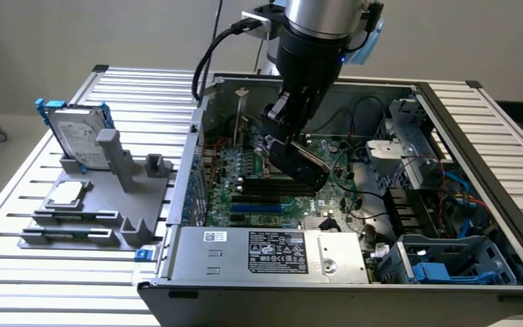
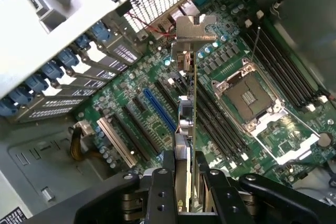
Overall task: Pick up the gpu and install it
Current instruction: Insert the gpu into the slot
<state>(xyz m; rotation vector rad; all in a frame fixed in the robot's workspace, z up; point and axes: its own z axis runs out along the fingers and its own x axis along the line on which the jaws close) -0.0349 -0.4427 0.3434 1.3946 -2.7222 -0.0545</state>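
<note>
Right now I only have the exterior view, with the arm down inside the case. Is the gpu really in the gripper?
Observer: Yes. In the wrist view the gripper is shut on the gpu, which is seen edge-on.
Operator: Which way does its metal end face?
Observer: The bracket points toward the rear slot covers.
Operator: Is the card lined up over the blue slot?
Observer: No. Its edge runs beside the blue slot, between that and the CPU socket.
</note>
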